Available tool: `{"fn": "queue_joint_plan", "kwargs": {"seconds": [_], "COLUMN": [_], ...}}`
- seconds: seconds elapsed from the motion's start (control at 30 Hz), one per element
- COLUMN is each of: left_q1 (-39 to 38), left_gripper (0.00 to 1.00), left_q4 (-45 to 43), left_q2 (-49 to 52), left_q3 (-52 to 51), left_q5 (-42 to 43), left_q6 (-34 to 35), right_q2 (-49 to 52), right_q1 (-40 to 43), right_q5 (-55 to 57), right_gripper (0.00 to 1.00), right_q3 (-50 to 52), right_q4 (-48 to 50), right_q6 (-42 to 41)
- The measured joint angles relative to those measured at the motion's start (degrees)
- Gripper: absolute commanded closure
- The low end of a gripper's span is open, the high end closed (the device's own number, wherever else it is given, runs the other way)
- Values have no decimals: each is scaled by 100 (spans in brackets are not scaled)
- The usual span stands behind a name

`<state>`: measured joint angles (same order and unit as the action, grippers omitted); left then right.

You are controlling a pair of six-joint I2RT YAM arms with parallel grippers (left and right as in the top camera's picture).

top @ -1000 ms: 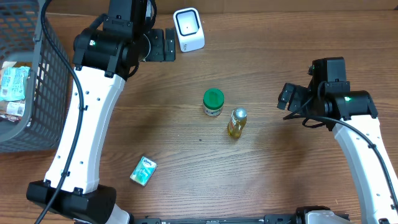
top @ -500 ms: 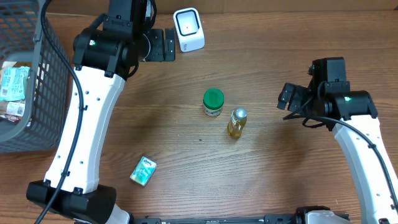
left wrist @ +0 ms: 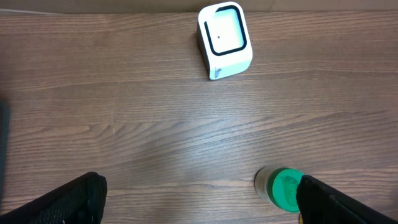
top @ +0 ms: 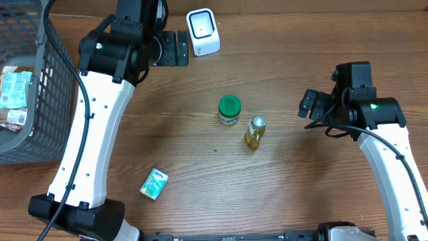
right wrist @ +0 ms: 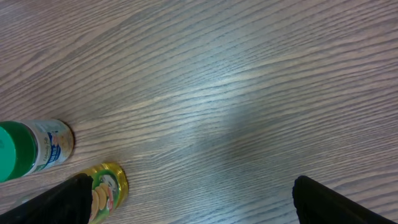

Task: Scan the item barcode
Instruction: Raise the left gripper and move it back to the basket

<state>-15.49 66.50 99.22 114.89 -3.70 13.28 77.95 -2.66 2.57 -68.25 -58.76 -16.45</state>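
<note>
One grey wire basket [top: 41,80] sits at the far left edge of the wooden worktop [top: 187,147], with a few wrapped goods [top: 15,88] inside it; their exact number cannot be told. Near the front left lies one small teal packet [top: 154,183], flat and turned at an angle, well apart from everything else. At the back, the left claw [top: 179,48] hangs with its jaws spread wide and nothing between them, just beside the one white scanner [top: 202,31], a small block with a dark-framed window on its face. In the middle stand two upright items near each other but apart: one jar [top: 229,110] with a green lid and a pale label printed in blue, and to its right and slightly nearer the front one bottle [top: 254,132] of yellowish contents with a shiny cap. Neither is touched by any claw. Well to the right, the right claw [top: 307,106] hovers over bare wood, its jaws likewise wide apart and empty.
</note>
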Motion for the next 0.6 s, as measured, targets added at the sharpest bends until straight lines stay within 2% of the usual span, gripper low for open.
{"fn": "queue_joint_plan", "kwargs": {"seconds": [0.37, 0.53, 0.6], "left_q1": [0, 0, 0], "left_gripper": [0, 0, 19], "left_q4": [-33, -835, -800], "left_q2": [0, 0, 0], "left_q3": [0, -7, -7], "left_q5": [0, 7, 26], "left_q6": [0, 0, -22], "right_q2": [0, 0, 0], "right_q1": [0, 0, 0], "right_q5": [0, -2, 0], "right_gripper": [0, 0, 0], "right_q3": [0, 0, 0], "right_q4": [2, 2, 2], "right_q6": [0, 0, 2]}}
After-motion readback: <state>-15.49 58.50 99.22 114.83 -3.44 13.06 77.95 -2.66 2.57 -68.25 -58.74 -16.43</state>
